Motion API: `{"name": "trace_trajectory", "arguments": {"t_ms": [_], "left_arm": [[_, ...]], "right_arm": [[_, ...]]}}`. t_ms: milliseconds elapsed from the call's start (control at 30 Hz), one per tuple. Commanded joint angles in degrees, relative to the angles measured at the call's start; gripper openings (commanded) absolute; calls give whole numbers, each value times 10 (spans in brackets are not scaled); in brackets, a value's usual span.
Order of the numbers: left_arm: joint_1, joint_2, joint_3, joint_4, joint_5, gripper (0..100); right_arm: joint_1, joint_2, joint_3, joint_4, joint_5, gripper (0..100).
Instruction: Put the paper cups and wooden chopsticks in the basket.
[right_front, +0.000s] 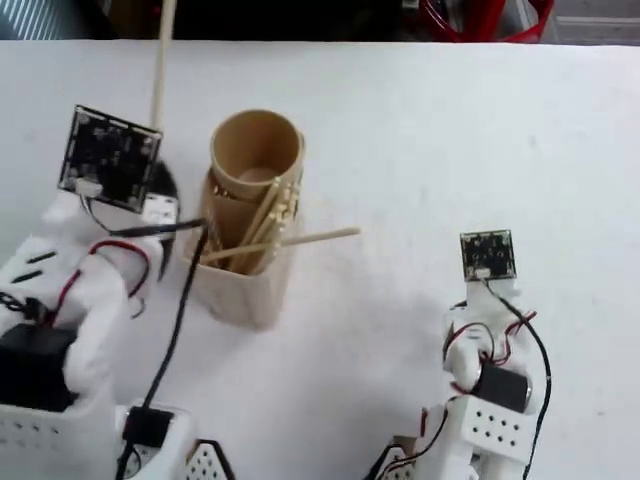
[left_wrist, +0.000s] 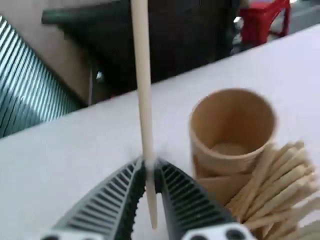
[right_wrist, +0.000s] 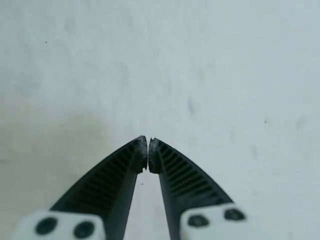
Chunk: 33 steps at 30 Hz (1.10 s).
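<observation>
The right jaws are closed tip to tip on nothing. They hang over the bare white counter (right_wrist: 225, 75), well apart from the beige rectangular basket (right_front: 245, 295) on the right arm's side.

The left jaws stand just beside the basket on its other side. They are clamped on one pale wooden chopstick (left_wrist: 142, 75) near its lower end. Its long axis runs in line with the jaws and points away from the arm.

The basket holds stacked brown paper cups (right_front: 255, 150) and a bundle of wooden chopsticks (right_front: 262, 225), with one stick lying across the rim.

Judgement: the left arm is nearer. The chopstick lies to the side of the basket opening, so it must cross toward the bundle and tip down before release.
</observation>
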Motion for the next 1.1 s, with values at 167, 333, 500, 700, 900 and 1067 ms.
{"name": "trace_trajectory", "arguments": {"t_ms": [167, 333, 500, 700, 900, 1067], "left_arm": [[147, -15, 76, -151, 115, 23], [153, -15, 177, -190, 118, 23], [134, -53, 278, -215, 118, 25], [136, -161, 365, -213, 113, 26], [133, -228, 441, -215, 86, 28], [132, -236, 445, -211, 89, 83]], "right_arm": [[-7, -233, 51, 102, -2, 21], [-5, -205, 55, 102, -2, 22], [-3, -225, 105, 101, -2, 22], [-4, -221, 117, 133, -2, 21], [-4, -221, 117, 195, -3, 19], [-4, -221, 117, 195, -3, 19]]}}
